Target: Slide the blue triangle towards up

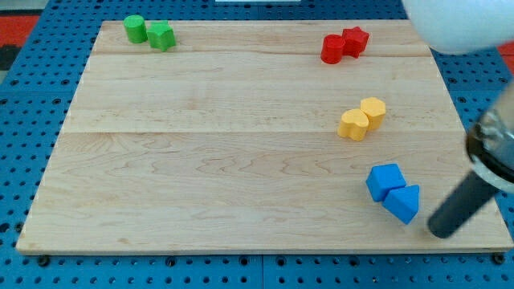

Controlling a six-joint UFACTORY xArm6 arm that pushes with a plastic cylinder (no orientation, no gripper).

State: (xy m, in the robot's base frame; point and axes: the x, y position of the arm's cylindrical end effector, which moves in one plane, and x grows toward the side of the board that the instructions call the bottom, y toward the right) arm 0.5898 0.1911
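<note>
My tip [441, 232], a bare rod carrying no jaws, is resting on the surface [225, 160] just right of the blue triangle [404, 202] at the view's lower right. The blue cube [384, 181] is touching the triangle's upper-left side.

On the table [201, 160], four pairs of touching blocks: green cylinder [135, 29] left of green star [161, 36] — top left; red cylinder [332, 49] beside red star [354, 41] — top right; yellow heart [352, 124] and yellow hexagon [373, 111] mid-right; blue cube [385, 181] above-left of blue triangle [403, 202], with my tip [441, 233] just right of the triangle.
</note>
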